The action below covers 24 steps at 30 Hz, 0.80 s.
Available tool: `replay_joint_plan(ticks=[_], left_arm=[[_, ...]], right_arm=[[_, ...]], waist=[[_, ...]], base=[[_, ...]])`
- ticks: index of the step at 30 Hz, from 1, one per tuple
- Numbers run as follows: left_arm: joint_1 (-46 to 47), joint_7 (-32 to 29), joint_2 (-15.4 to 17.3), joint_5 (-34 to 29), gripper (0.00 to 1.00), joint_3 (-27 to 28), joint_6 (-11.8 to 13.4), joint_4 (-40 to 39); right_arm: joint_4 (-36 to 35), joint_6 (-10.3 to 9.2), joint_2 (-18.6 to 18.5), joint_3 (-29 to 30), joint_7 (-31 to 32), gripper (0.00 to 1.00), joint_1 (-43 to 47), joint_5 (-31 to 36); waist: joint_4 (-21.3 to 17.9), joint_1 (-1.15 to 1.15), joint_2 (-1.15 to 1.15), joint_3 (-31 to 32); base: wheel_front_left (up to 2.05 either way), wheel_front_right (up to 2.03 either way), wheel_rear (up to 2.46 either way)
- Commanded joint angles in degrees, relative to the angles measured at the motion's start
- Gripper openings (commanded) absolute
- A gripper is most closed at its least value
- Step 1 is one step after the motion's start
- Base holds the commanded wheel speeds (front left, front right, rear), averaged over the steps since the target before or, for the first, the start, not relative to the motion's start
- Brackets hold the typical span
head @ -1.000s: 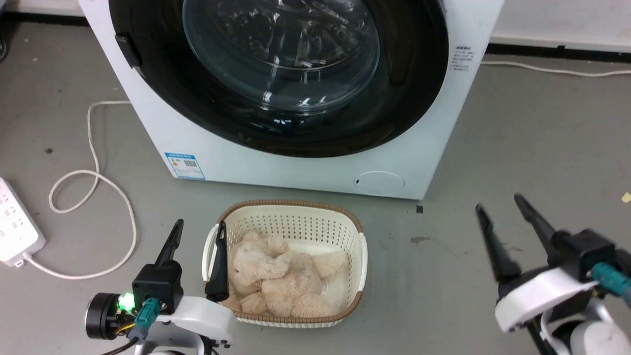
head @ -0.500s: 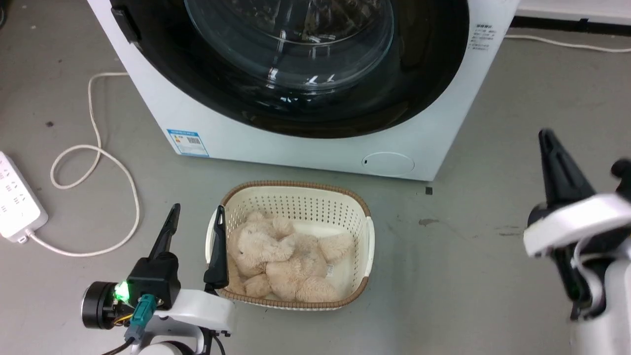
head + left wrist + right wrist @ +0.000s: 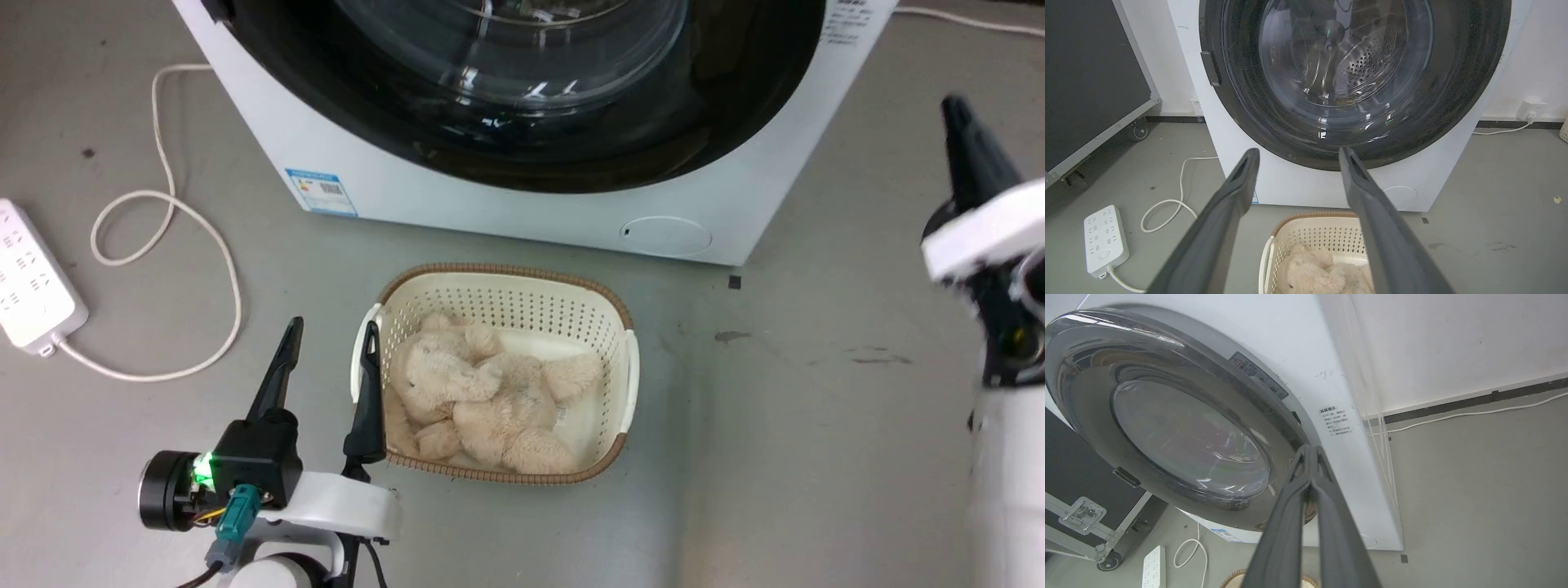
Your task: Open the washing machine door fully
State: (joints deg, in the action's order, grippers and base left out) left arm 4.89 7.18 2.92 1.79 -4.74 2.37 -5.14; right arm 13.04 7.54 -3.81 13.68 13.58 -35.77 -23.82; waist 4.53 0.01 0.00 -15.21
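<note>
My right claw (image 3: 1309, 453) just snapped together, empty, and lifted toward the washing machine door (image 3: 1167, 428); door looks shut; left claw (image 3: 333, 328) apart, idle.

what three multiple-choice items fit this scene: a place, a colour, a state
1. Where does the basket stand?
A. on the floor before the washer
B. on top of the washer
C. inside the drum
2. What colour is the ring of the door?
A. white
B. black
C. red
3. How is the right gripper?
A. open wide
B. shut on a cable
C. shut, empty
Key: 1 A, it sits on grey floor below the white front; 2 B, the ring is glossy black; 3 C, its fingers meet with nothing between.
</note>
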Motion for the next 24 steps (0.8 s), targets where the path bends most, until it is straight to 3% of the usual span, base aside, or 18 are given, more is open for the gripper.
replay_joint_plan(ticks=[1,10,24], left_arm=[[0.6,0.7,0.1,0.3,1.0,-0.2,0.3,-0.5],[1.5,1.7,0.1,1.4,1.0,-1.0,0.6,-1.3],[3.1,3.4,0.0,2.1,1.0,-2.6,1.2,-2.4]], right_arm=[[1.2,-0.01,0.2,1.0,0.7,0.0,-3.3,-1.4],[10.0,-0.01,0.3,5.7,7.6,0.0,-14.6,-5.0],[22.1,-0.02,-2.7,13.8,17.1,0.0,-28.7,-6.4]], waist=[[0.6,-0.01,0.0,-0.7],[2.5,-0.01,0.0,-2.9],[5.7,-0.01,0.0,-7.2]], base=[[0.0,0.0,0.0],[0.0,0.0,0.0],[0.0,0.0,0.0]])
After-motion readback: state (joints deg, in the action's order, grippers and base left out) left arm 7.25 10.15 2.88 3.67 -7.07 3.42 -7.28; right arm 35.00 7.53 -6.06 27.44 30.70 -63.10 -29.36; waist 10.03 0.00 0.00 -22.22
